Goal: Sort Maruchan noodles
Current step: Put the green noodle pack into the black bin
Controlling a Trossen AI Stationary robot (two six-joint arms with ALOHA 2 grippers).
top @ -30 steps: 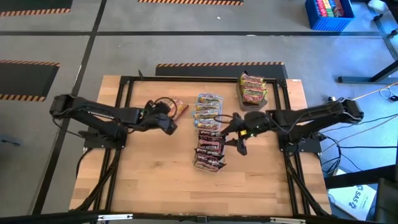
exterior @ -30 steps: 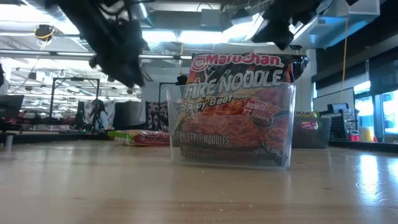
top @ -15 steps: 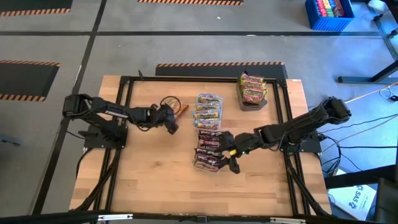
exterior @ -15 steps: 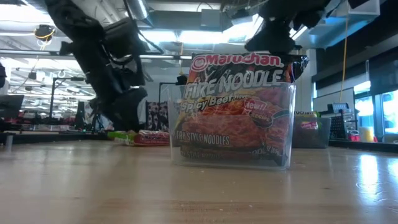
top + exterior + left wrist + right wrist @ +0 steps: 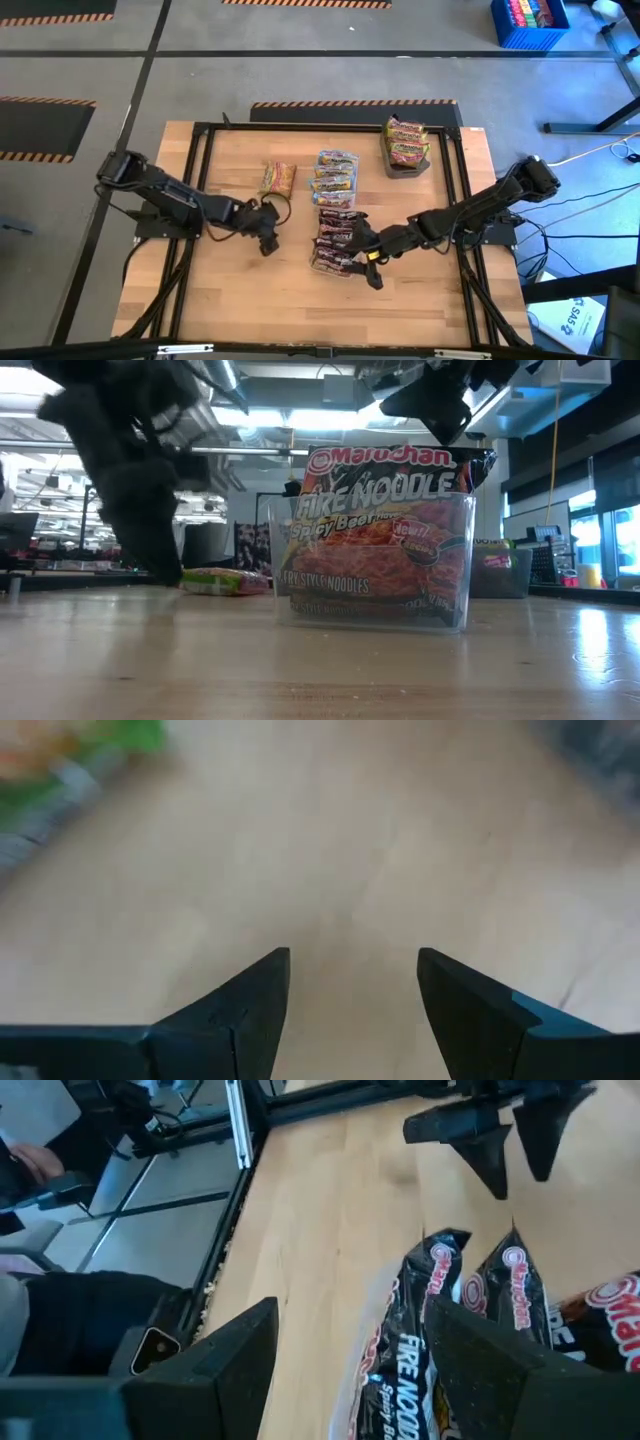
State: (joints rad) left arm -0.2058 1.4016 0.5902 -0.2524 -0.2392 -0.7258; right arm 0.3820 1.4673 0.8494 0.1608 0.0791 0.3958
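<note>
Hovering with fingers spread and empty, the left gripper [image 5: 268,238] hangs over bare desk [image 5: 240,290] below the yellow-green packet [image 5: 278,179], while the right gripper [image 5: 366,268], also spread, overhangs the maroon packets [image 5: 336,240] mid-desk.

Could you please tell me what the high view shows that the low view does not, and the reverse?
Only the high view shows the whole layout: the pale blue-orange packets, the stack at the far right corner, and both arms, the left hand open over bare wood, the right hand open beside the maroon packets. Only the low view shows the clear tub walls and the Fire Noodle label. Both show the loose yellow-green packet lying flat on the table.
</note>
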